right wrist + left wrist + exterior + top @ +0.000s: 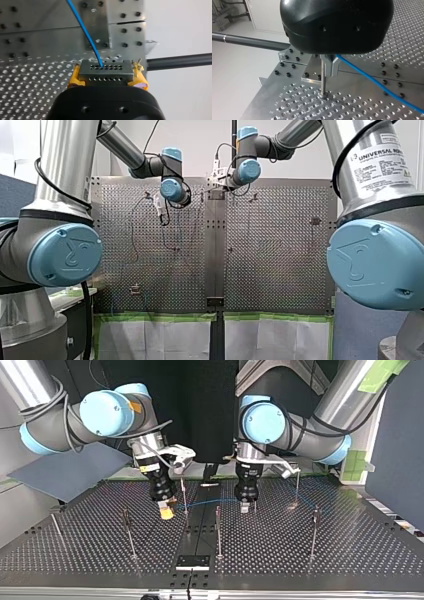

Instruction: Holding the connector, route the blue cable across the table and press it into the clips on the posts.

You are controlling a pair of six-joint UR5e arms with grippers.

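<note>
My right gripper (107, 75) has its fingers closed on the connector (105, 72), a small grey block with two rows of round holes across its face. The yellow pads (75, 76) press on its two ends, and the block sits level between them. The blue cable (85, 30) leaves one hole in the upper row and runs away from the connector over the perforated bench (32, 75) and the plain plate at its middle seam. My left gripper (330, 67) has its metal fingers drawn close together. The cable comes out from between them and slopes down and away across the bench. A thin upright post (323, 82) stands just beside these fingers, its foot set in a bench hole. I cannot tell whether it touches them. In the top view the cable hangs in a shallow line above the bench from my right gripper at the left, past the middle seam, to my left gripper. From there it goes on toward the far-right post (313, 532). Other slim posts stand well apart around it.
</note>
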